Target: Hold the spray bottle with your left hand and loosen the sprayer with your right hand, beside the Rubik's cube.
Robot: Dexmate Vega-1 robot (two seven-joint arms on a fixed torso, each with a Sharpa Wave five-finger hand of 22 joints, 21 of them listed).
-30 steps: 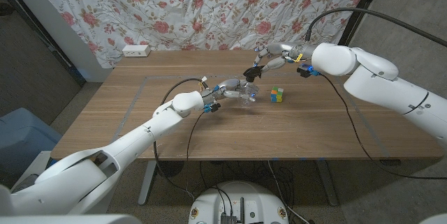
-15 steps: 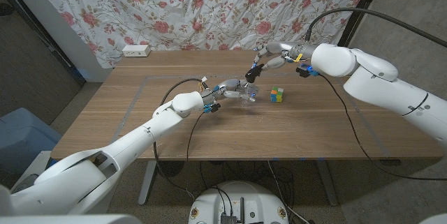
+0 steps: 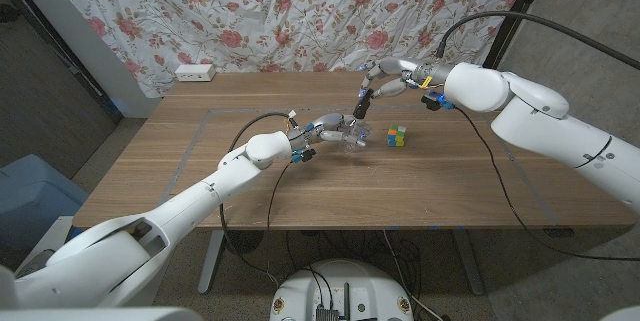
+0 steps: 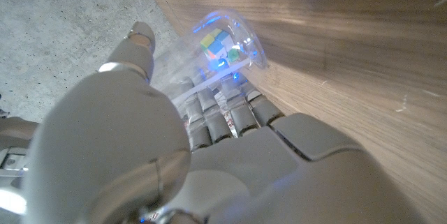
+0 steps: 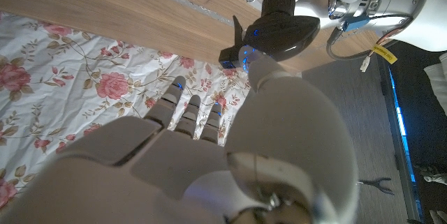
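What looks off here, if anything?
The black sprayer is on the clear spray bottle: the right hand turns it on the neck of the bottle, which the left hand grips beside the Rubik's cube. No spill is visible on the wooden table.

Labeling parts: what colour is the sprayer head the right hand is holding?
Black; the sprayer head shows best in the right wrist view, pinched by the right hand.

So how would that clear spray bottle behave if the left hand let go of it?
The spray bottle looks clear and empty, so probably light and easily knocked over. Its round body would likely roll if tipped. The black sprayer, held by the right hand, seems still on it.
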